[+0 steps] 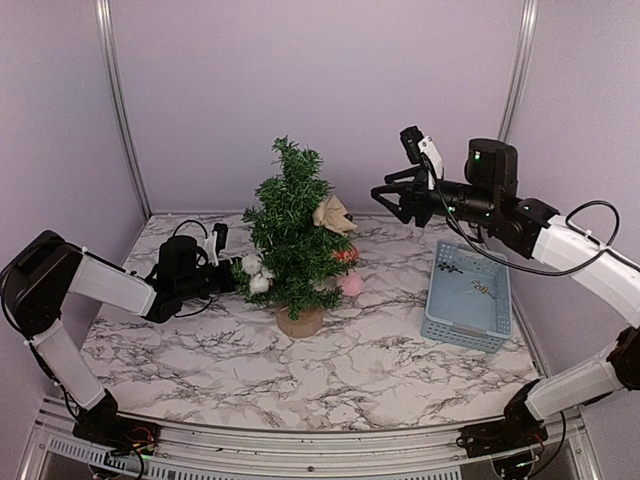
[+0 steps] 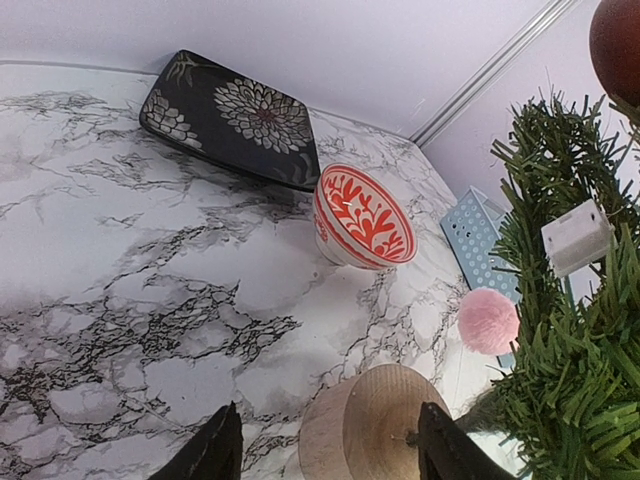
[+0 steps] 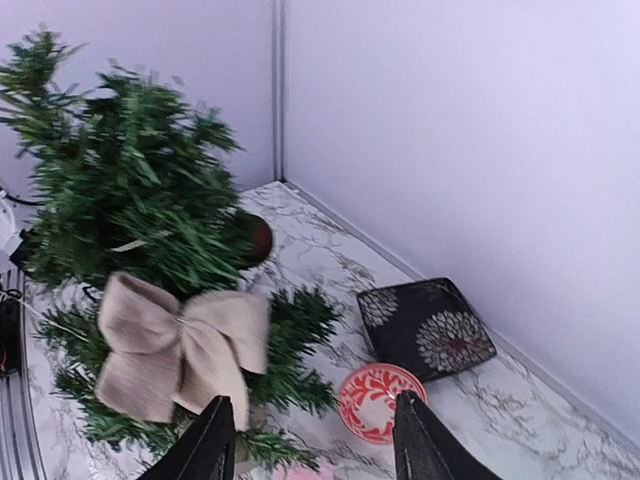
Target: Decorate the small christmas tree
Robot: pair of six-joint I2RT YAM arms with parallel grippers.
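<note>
Right wrist view: the right gripper (image 3: 315, 400) has its fingers (image 3: 212, 445) apart with nothing clamped. The burlap bow (image 3: 180, 350) sits on the branches of the small christmas tree (image 3: 130, 200), just above the left-hand fingertip and free of both pads. Beyond the gap between the fingers lie a red-and-white bowl (image 3: 375, 400) and a black plate (image 3: 425, 325).

The left gripper (image 2: 330, 410) is also spread. The tree's wooden base (image 2: 375, 425) shows in the gap just ahead of its fingertips, and I cannot tell whether either pad touches it. A pink pompom (image 2: 488, 320) hangs ahead of the right-hand finger.

The bow step looks finished, since the bow rests on the tree by itself. The next move probably calls for backing the right fingers clear of the needles without snagging the bow. The gripper would then go to the blue basket (image 1: 465, 338), which is below and behind the fingers, to pick up another small ornament. The pieces there look tiny, so the pinch needs care.
</note>
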